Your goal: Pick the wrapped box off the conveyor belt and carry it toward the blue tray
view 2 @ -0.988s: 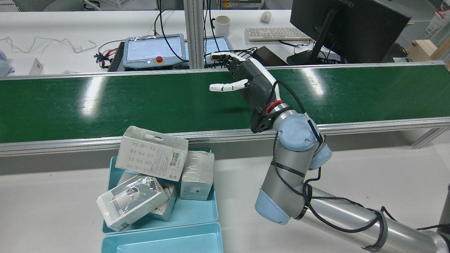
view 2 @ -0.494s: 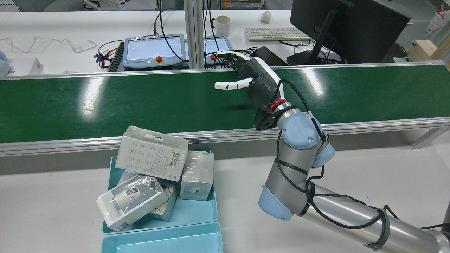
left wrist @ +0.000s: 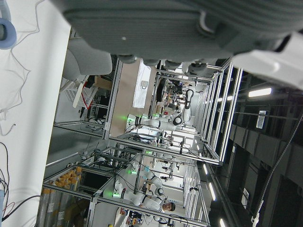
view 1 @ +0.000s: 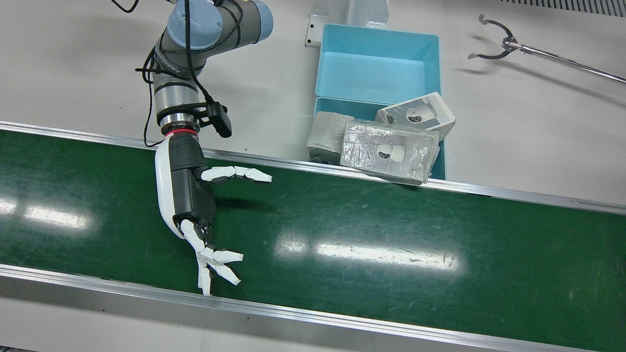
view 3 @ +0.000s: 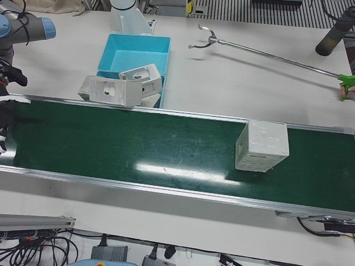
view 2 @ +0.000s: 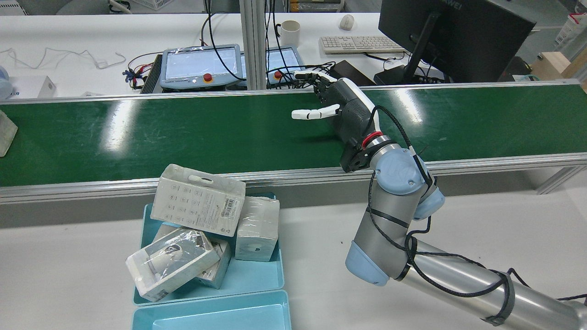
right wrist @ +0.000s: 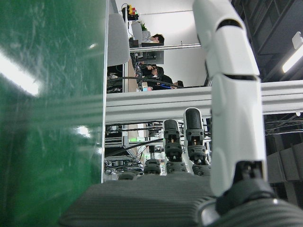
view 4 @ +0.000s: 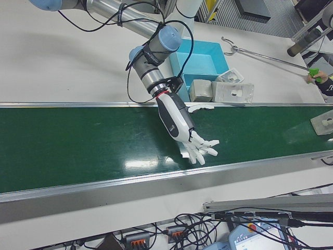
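Note:
The wrapped box [view 3: 262, 145] stands on the green conveyor belt [view 3: 138, 144], far from my right hand. It also shows at the belt's left edge in the rear view [view 2: 7, 133] and at the far right of the right-front view [view 4: 323, 123]. My right hand [view 1: 188, 195] hovers over the belt [view 1: 391, 234], open and empty, fingers spread; it also shows in the rear view [view 2: 341, 107] and the right-front view [view 4: 179, 120]. The blue tray [view 2: 257, 275] lies beside the belt's near rail. My left hand [left wrist: 180, 28] shows only as a blurred palm in its own view.
Several wrapped boxes [view 2: 197, 201] are piled in the blue tray, one leaning over its rim. A second, empty blue tray [view 1: 376, 63] lies next to it. A long grabber tool [view 1: 503, 46] is held by a person over the table. Teach pendants [view 2: 202, 64] and a monitor [view 2: 454, 32] stand beyond the belt.
My right arm and open hand have shifted rightward in the rear view, along the belt. The wrapped box has come into view at the belt's left edge.

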### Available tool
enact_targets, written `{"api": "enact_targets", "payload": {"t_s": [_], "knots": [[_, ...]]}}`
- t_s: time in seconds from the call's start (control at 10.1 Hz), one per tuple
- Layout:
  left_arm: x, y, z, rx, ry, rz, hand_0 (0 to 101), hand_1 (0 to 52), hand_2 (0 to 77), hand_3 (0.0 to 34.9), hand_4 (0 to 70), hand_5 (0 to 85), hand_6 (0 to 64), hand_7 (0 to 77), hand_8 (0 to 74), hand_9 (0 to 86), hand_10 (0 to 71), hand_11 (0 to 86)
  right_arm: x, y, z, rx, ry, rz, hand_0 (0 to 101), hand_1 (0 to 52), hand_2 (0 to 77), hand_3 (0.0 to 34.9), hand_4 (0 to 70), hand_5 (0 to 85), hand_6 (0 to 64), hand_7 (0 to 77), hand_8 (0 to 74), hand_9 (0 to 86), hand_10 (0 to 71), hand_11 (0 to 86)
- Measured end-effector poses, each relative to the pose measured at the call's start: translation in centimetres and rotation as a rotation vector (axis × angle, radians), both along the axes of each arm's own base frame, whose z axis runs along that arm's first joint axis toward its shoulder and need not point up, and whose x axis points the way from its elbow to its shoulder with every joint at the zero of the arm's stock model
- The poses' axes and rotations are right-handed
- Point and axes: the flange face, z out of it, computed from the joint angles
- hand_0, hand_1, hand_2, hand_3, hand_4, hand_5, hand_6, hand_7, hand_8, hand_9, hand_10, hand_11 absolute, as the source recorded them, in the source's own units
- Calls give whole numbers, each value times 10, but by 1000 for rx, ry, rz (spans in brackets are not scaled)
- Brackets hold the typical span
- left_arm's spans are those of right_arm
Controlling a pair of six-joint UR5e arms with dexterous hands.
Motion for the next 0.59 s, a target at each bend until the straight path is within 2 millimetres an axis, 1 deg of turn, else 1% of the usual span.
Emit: {"api": "enact_targets", "payload": {"t_s": [0.59], "knots": [[0, 0, 0, 0, 0, 0, 0, 0, 5, 0, 0, 11, 5, 5, 5, 0, 5, 5, 8, -7, 5, -7, -2, 18, 498, 175, 169, 0, 169, 284, 93, 109, 27, 49, 0, 11]]}}
